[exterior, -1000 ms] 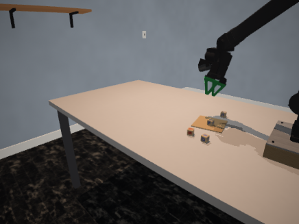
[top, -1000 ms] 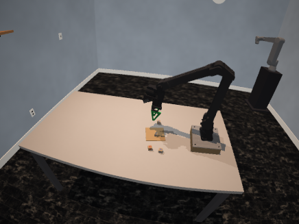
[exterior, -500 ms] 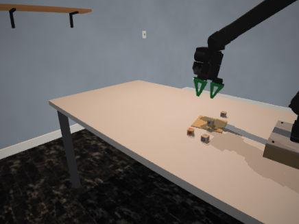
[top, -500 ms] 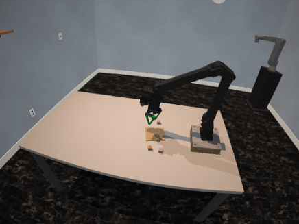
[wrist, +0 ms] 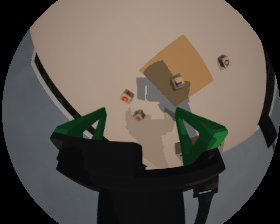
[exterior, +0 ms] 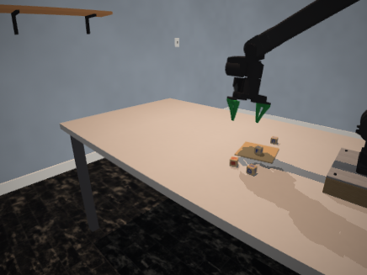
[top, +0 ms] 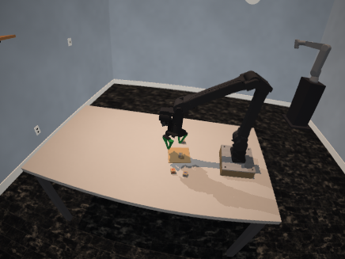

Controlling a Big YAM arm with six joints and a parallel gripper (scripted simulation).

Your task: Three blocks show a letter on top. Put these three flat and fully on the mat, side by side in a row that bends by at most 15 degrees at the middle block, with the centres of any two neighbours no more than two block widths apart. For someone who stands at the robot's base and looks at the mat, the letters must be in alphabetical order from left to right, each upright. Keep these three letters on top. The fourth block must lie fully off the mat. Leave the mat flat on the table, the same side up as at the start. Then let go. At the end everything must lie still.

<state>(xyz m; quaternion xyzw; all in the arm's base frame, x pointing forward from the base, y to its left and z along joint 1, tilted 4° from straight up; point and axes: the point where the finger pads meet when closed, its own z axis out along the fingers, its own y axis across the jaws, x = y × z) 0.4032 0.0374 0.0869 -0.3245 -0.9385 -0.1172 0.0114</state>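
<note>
One block (exterior: 258, 150) sits on the tan mat (exterior: 269, 157), roughly at its centre, and that's the only one on it. In the exterior view an orange-faced block (exterior: 234, 161) lies just off the mat's edge at about 8 o'clock, a blue-faced block (exterior: 252, 169) just beside it at 6 o'clock, and a fourth block (exterior: 274, 140) off the mat at 1 o'clock. The letters are too small to read from here.

Up above, the end effector (exterior: 245, 109) hangs well clear of the counter (exterior: 139, 136), green fingers (exterior: 232, 108) spread wide, nothing between them.

The danger, I'd say: with three blocks clustered this close, a wide-open descent could clip a neighbour or catch the mat's edge and drag it. And picking a block without knowing its letter risks the wrong order, or tipping a letter off the top.
</note>
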